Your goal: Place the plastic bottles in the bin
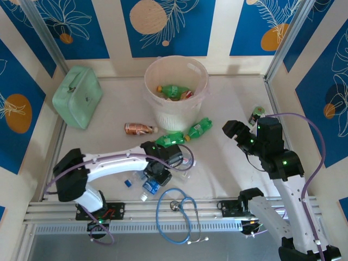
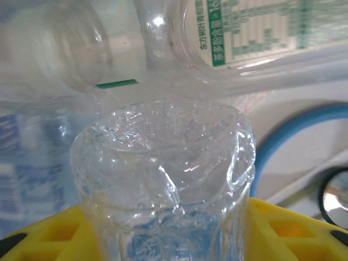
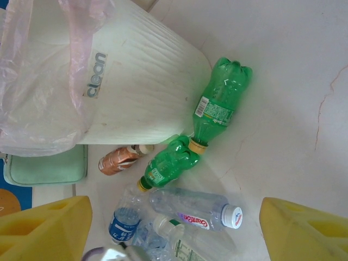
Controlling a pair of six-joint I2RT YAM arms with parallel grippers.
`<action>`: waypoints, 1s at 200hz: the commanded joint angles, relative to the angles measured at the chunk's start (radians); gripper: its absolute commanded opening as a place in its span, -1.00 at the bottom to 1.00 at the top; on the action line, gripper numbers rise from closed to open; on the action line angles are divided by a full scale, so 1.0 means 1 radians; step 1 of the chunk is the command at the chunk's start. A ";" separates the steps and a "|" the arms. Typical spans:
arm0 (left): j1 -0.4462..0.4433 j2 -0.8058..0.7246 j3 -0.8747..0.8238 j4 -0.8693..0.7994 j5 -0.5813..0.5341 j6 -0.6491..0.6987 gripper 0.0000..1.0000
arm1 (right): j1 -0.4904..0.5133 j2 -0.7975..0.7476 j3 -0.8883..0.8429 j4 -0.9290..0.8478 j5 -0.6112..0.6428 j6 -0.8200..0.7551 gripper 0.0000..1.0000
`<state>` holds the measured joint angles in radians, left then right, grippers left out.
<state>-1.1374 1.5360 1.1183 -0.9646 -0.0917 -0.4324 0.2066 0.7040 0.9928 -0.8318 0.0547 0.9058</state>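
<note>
Frankly, you get only part of the crumpled clear bottle [image 2: 163, 179]. The left wrist view cuts off its lower part at the frame edge, and from above the left pincer [image 1: 157, 175] covers it. Yellow fingers [image 2: 312, 247] sit against it on both sides, so that pincer is closed on it, low over the table [image 1: 223, 171]. Its long axis runs out along the fingers, and you can't tell which end is the dented one. A second clear bottle [image 2: 234, 32] lies blurred across behind it.

Your right pincer [image 3: 174, 212] hangs spread wide, holding nothing.

The far green bottle [image 1: 200, 129] and near green bottle [image 1: 169, 140] lie end to end just before the bin [image 1: 163, 117], caps pointing left in the top view. A brown bottle [image 1: 138, 129] lies beside them, cap toward them.

Inside the bin a third green bottle [image 1: 175, 91] lies flat, with a red-labelled thing [image 1: 188, 95] half hidden next to it.
</note>
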 commanded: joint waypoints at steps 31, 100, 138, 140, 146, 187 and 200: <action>-0.003 -0.181 0.149 -0.192 -0.082 -0.043 0.03 | -0.007 -0.010 0.018 -0.013 -0.023 -0.005 0.62; 0.142 -0.271 0.530 -0.216 -0.248 0.029 0.04 | -0.006 -0.026 -0.031 0.011 -0.033 0.004 0.61; 0.255 -0.219 0.753 -0.054 -0.233 0.091 0.08 | -0.006 -0.046 -0.074 0.003 -0.030 0.001 0.61; 0.262 -0.215 0.762 -0.045 -0.229 0.095 0.08 | -0.006 -0.048 -0.077 0.004 -0.032 0.002 0.61; 0.281 -0.200 0.789 -0.008 -0.212 0.103 0.08 | -0.006 -0.053 -0.085 0.005 -0.033 0.003 0.61; 0.389 -0.008 1.017 0.163 -0.081 0.123 0.09 | -0.006 -0.063 -0.103 0.002 -0.048 0.011 0.61; 0.407 0.062 1.091 0.195 -0.048 0.116 0.09 | -0.007 -0.073 -0.105 -0.004 -0.047 0.014 0.61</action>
<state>-0.7631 1.4929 2.1078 -0.8936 -0.2337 -0.3340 0.2043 0.6556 0.9005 -0.8249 0.0353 0.9077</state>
